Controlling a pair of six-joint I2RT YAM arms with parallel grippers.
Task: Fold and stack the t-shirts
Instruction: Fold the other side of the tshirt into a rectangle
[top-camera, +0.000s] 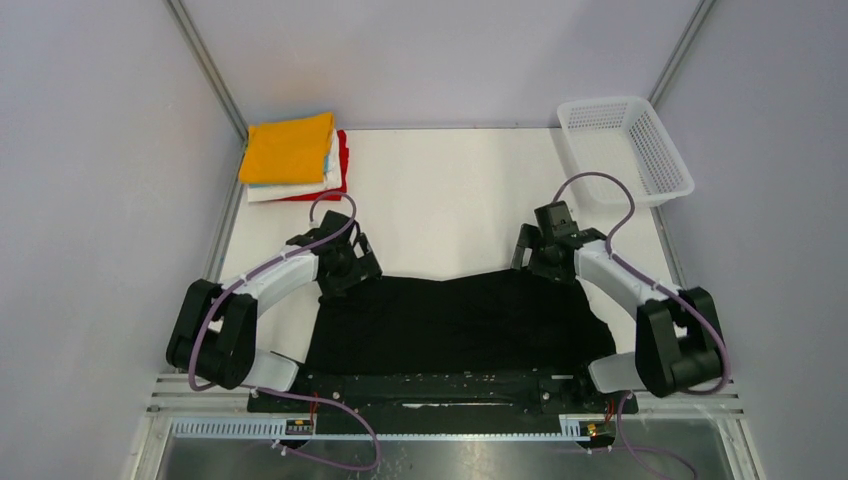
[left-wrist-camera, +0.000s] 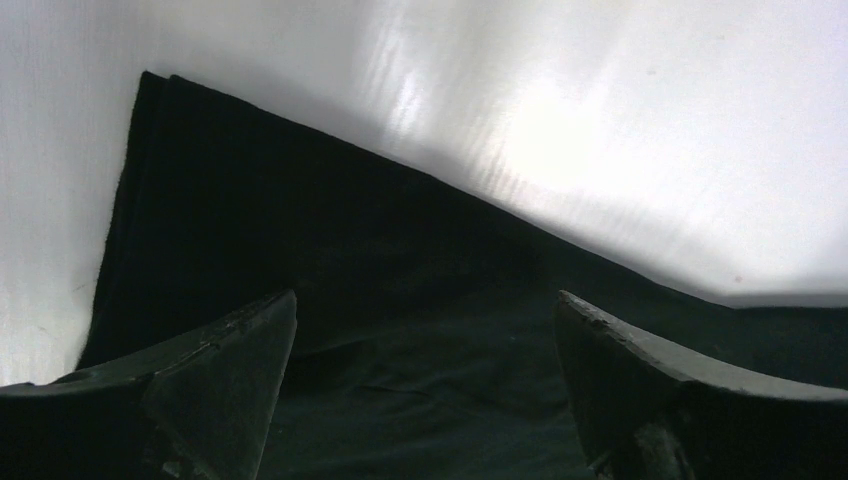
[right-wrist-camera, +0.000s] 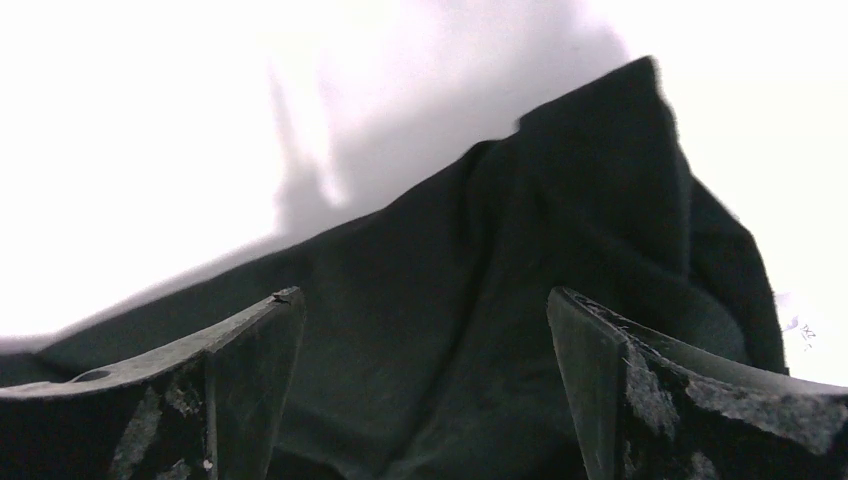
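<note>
A large black t-shirt (top-camera: 455, 320) lies folded flat on the white table (top-camera: 440, 200), near the arm bases. My left gripper (top-camera: 348, 268) hovers open over its far left corner; the black cloth (left-wrist-camera: 330, 260) fills the lower part of the wrist view with nothing between the fingers. My right gripper (top-camera: 535, 258) hovers open over the far right corner, where the cloth (right-wrist-camera: 560, 230) bunches in a fold. A stack of folded t-shirts (top-camera: 293, 157), orange-yellow on top with light blue, white and red beneath, sits at the table's far left corner.
A white mesh basket (top-camera: 625, 148) stands at the far right corner of the table. Grey walls enclose the table on three sides. A metal rail (top-camera: 440, 395) runs along the near edge by the arm bases.
</note>
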